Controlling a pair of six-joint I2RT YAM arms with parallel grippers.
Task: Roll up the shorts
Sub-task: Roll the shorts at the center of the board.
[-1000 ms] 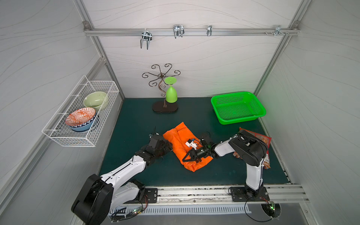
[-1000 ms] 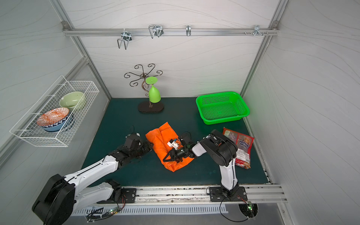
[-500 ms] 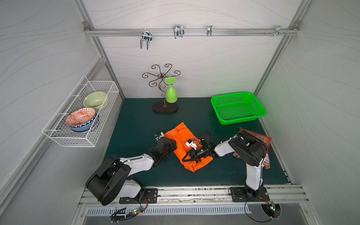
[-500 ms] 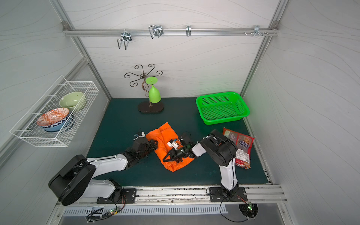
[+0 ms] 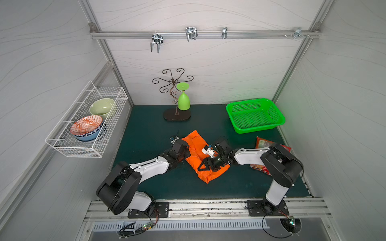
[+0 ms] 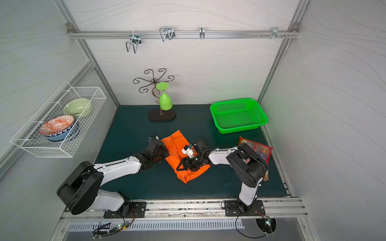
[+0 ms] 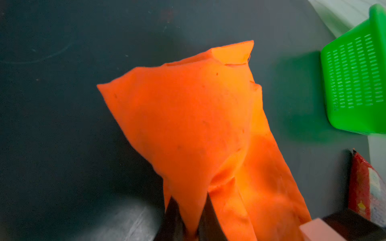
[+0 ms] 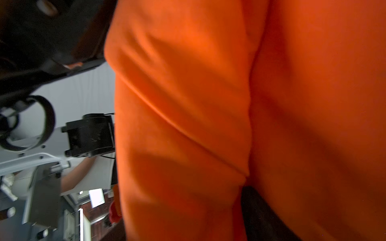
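Note:
The orange shorts [image 5: 196,152] lie folded into a narrow strip in the middle of the dark mat, seen in both top views [image 6: 177,150]. My left gripper [image 5: 187,150] is at their left edge. In the left wrist view this left gripper [image 7: 191,217] is shut on the shorts [image 7: 188,125], a pinched fold lifting between its two dark fingers. My right gripper [image 5: 203,165] lies low on the near half of the shorts with its jaws apart. In the right wrist view the cloth [image 8: 188,104] fills the frame and only one finger [image 8: 257,208] shows.
A green basket [image 5: 254,114] stands at the back right. Red snack packets [image 5: 263,144] lie by the right arm. A metal stand with a green glass [image 5: 182,102] is at the back centre. A wire basket [image 5: 87,125] with bowls hangs on the left wall.
My left arm has slid right to the shorts' left edge and its jaws have closed on the cloth. The right gripper's jaws have spread wider; the right arm's elbow has shifted right and its gripper has risen slightly.

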